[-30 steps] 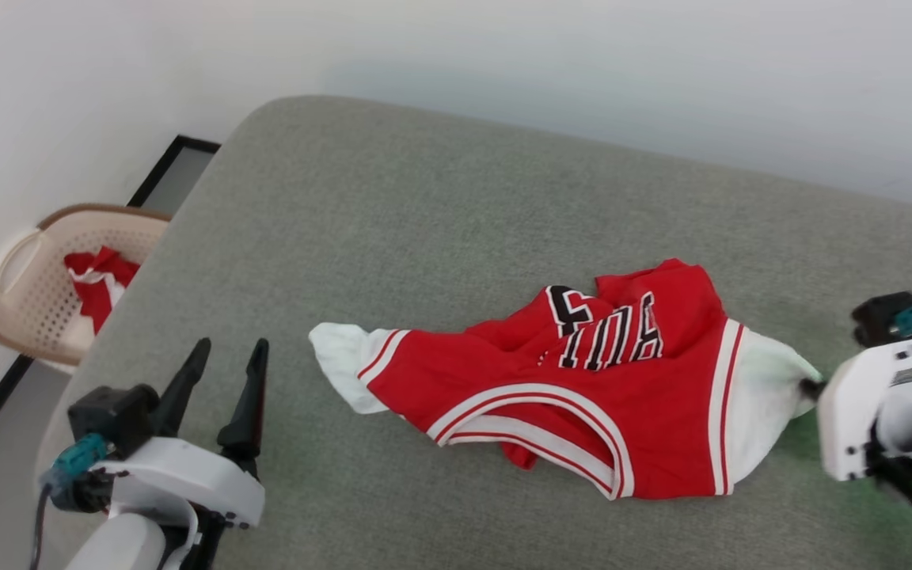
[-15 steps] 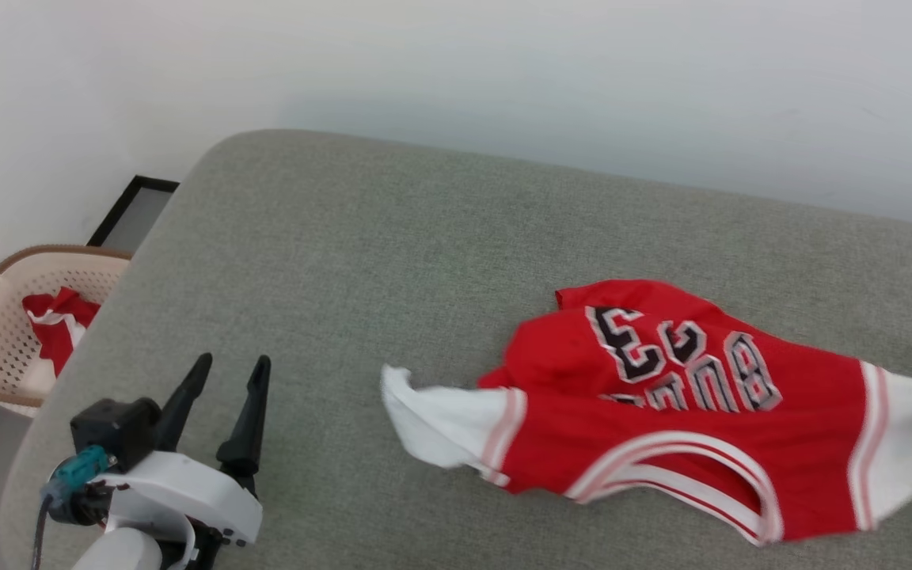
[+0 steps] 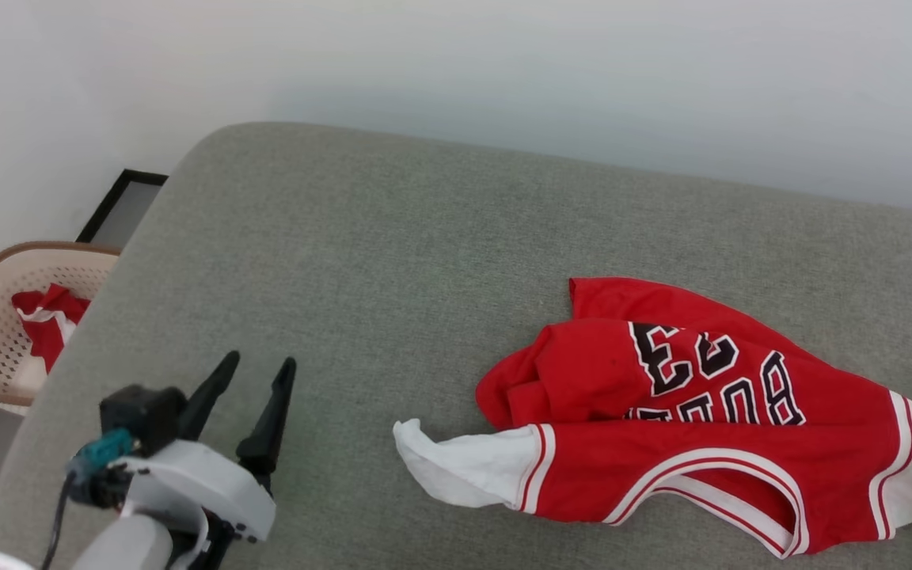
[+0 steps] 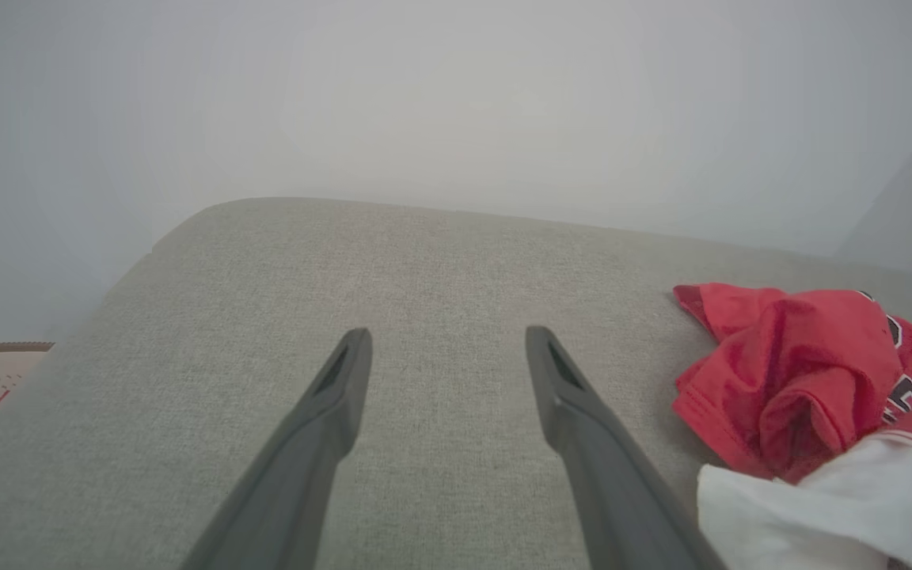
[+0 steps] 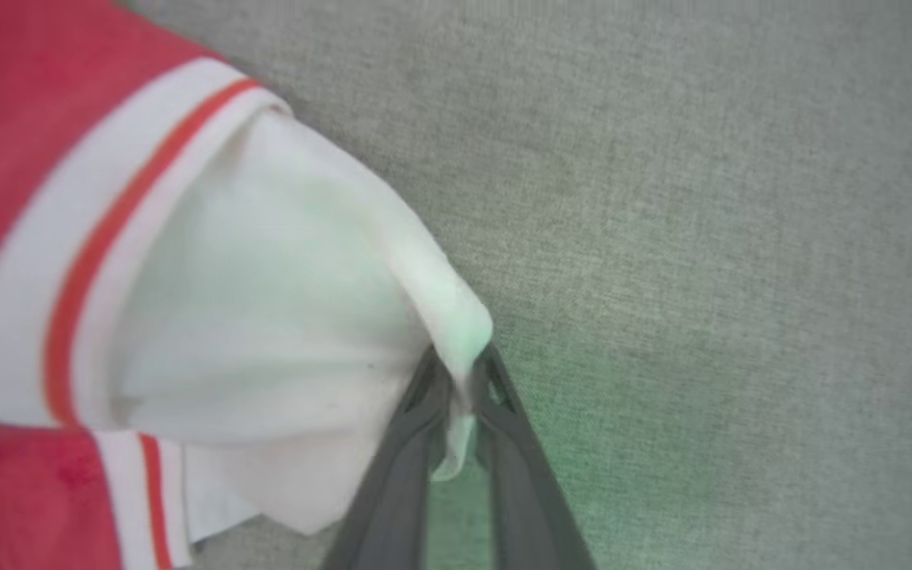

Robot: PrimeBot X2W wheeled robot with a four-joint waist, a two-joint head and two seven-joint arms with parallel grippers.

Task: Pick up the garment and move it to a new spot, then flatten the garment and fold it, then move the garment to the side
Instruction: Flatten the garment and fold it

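Our right gripper [image 5: 460,360] is pinched shut on the very tip of one white sleeve [image 5: 266,317] of the garment [image 3: 646,463], at the shirt's 3 o'clock end in the head view. Our left gripper [image 3: 260,360] hangs with its fingers spread wide and nothing between them, over the bare grey cushion [image 3: 385,237].

The garment lies crumpled on that cushion, toward 4 o'clock of the head view. Its long axis runs roughly from 9 to 3 o'clock, sleeve to sleeve. The loose sleeve [image 3: 464,467] forms the 9 o'clock end and sits at about 4 o'clock from our left gripper, near but apart. We judge the left arm the nearer one to that end. Spreading the shirt flat would call for it to reach that way while the right holds its sleeve.
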